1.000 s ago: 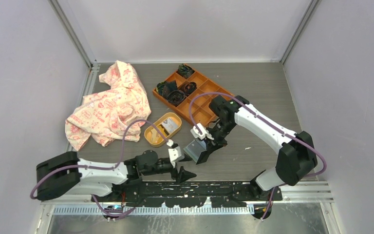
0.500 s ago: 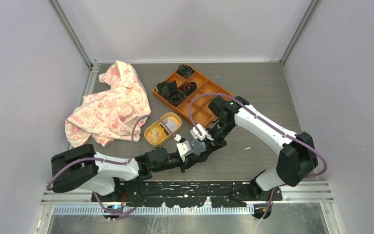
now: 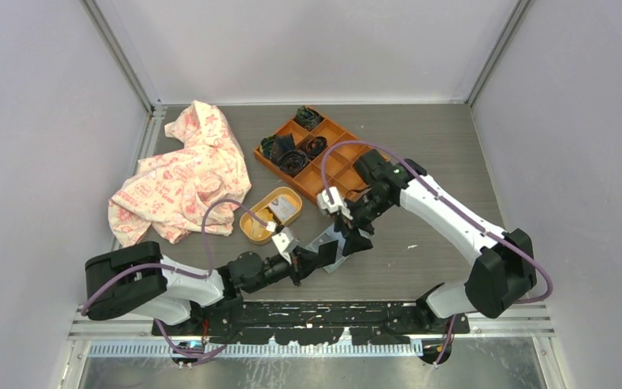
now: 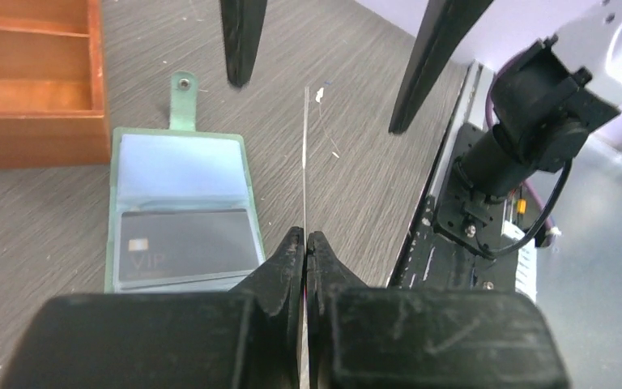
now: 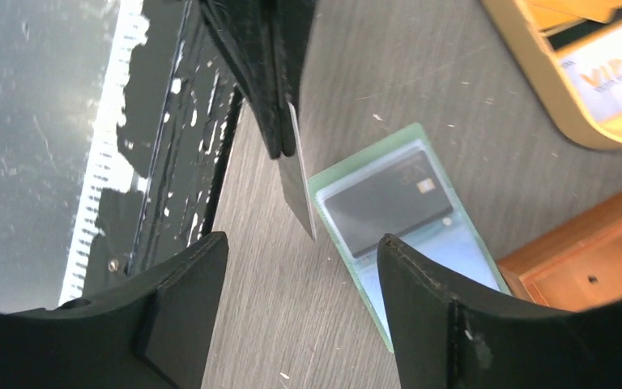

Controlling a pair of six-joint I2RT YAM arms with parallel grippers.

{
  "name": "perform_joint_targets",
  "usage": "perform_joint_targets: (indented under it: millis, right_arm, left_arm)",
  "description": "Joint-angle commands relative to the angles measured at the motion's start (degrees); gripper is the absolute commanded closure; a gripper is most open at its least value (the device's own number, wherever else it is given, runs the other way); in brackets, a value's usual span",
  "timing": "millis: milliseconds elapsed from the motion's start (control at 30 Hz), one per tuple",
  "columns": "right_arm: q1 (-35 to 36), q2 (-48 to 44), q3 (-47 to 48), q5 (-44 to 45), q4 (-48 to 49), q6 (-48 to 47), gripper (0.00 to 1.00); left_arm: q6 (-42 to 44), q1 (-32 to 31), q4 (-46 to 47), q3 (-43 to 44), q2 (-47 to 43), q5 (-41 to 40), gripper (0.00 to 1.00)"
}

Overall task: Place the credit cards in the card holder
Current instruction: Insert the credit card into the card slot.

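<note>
The left pincer (image 4: 305, 235) is pressed together on one short end of a credit card (image 5: 298, 190). The card is held on edge above the bench (image 4: 356, 178), just beside the open card holder (image 4: 180, 162). The right pincer (image 5: 300, 251) is spread, with one finger on either side of the card's free end and apart from it.

The card is judged to be light, thin and stiff, with some spring. Its faces are slick plastic, so it could pivot or slip in a narrow pinch. It is best taken by its flat faces near one end, leaving the leading edge free for the slot. If forced against the pocket lip, it is likely to bow.

The held card is seen almost edge-on in the wrist views, but its face shows from above and appears black. The card holder lies flat on the bench. It is sage green with a blue lining, and its stud tab points away from the left pincer. A black card (image 4: 186, 247) with a chip and faint lettering is already seated in one pocket. Another printed card (image 5: 607, 73) lies in the yellow oval dish (image 5: 534, 81), and the orange tray (image 4: 32, 130) stands just beside the holder.
</note>
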Motion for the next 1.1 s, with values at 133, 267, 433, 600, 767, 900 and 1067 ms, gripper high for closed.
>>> perform_joint_targets:
  millis: [133,267,433,600,767,900,1067]
  right_arm:
    - [-7.7,-4.2,0.6,-11.5,12.7,25.2,0.20]
    - [-10.6,-3.3,0.2,-16.6,17.6,36.3,0.20]
    - [-11.9,-2.5,-2.4,-20.6,25.9,46.9,0.23]
    - [-12.0,-2.1,-5.3,-22.2,35.6,58.2,0.30]
    - [-11.9,-3.8,-9.1,-25.7,49.3,71.1,0.37]
    - [-11.6,-5.1,-10.3,-26.5,53.8,75.2,0.43]
    - [-10.4,-5.2,-10.1,-27.3,54.9,77.1,0.60]
  left_arm:
    - [-17.9,3.2,19.0,-0.6,4.2,-1.0,1.00]
    - [-20.1,4.4,19.0,0.5,3.9,0.0,1.00]
    - [-20.8,4.3,19.0,-0.4,0.1,-3.5,1.00]
    - [-21.4,4.4,19.0,-0.7,-2.9,-4.7,1.00]
    - [-22.0,4.4,19.0,-0.4,-3.7,-4.9,1.00]
    - [-22.5,4.4,19.0,0.0,-3.8,-5.4,1.00]
    - [-22.7,4.4,19.0,0.9,-3.8,-5.4,1.00]
